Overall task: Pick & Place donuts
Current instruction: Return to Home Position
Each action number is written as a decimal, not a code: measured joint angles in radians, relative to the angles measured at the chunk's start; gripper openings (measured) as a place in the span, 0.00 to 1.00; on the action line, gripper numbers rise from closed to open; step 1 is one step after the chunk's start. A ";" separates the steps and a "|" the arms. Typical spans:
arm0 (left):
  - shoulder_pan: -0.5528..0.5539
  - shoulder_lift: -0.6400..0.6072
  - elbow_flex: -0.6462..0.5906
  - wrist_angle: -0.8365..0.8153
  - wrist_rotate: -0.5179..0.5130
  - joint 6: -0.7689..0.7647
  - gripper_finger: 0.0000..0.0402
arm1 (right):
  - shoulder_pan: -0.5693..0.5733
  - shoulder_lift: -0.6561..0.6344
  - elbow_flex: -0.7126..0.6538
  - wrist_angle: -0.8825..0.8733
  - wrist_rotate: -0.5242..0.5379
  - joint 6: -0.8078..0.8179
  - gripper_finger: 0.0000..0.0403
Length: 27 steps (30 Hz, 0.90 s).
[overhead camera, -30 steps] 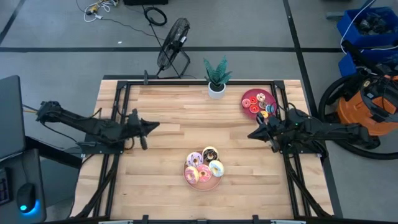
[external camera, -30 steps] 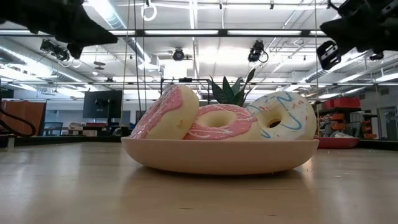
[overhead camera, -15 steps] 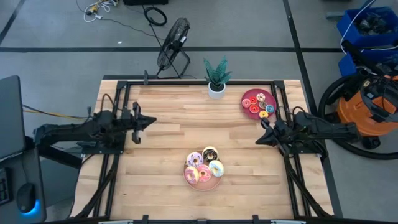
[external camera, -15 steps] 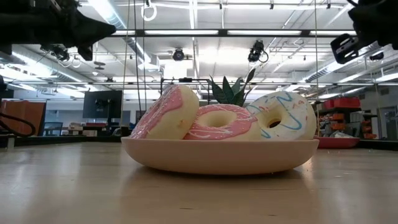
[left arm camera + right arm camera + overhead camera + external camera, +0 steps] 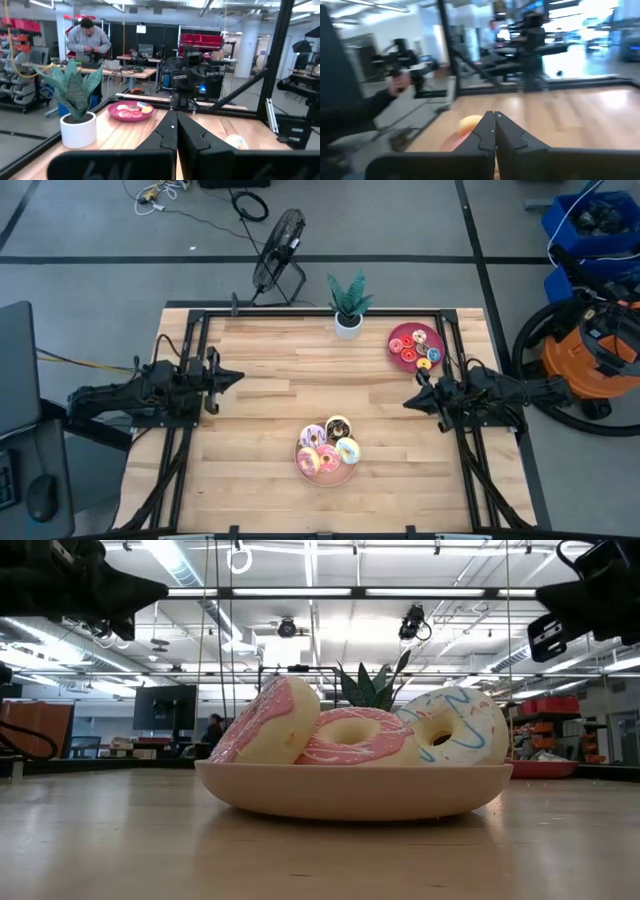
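Since every donut in sight already sits on a plate, reads as sorting finished, with both arms held off to the sides for the trip to rest. Finds the larger donuts [image 5: 328, 461] crowded on the pink plate [image 5: 341, 475], well apart from the potted plant [image 5: 349, 302] and straight out from it toward the near edge of the counter [image 5: 280, 350]. Leaning on one another there, likely for want of room: in the low view, a pink-iced donut [image 5: 268, 722] tipped up on edge at one end and a white donut with blue drizzle [image 5: 450, 725] propped at the other. Finds the small donuts [image 5: 420, 337] gathered on the red plate [image 5: 393, 343], just beside the plant on the right arm's side; sorted by size, judging from how things lie. Puts the left gripper [image 5: 238, 376] above the wood, well apart from the plant on the left arm's side, jaws clenched on nothing and pressed together in the left wrist view. Puts the right gripper [image 5: 407, 401] above the wood too, on the near-edge side of the red plate, jaws likewise clenched and empty. Carried high and closed, presumably, to clear both plates. Leaves one small hazard: a low sweep nudging the leaning heap.
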 joint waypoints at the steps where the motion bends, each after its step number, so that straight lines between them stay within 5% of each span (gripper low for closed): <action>1: -0.004 -0.014 -0.008 0.001 0.000 0.009 0.01 | 0.003 0.000 0.000 -0.001 0.032 -0.003 0.00; 9: -0.005 -0.058 -0.115 -0.004 -0.003 0.020 0.01 | 0.006 0.000 0.000 0.009 0.073 -0.013 0.00; 27: -0.084 -0.057 -0.115 -0.041 0.017 0.021 0.02 | 0.096 0.000 0.000 -0.047 0.237 -0.096 0.00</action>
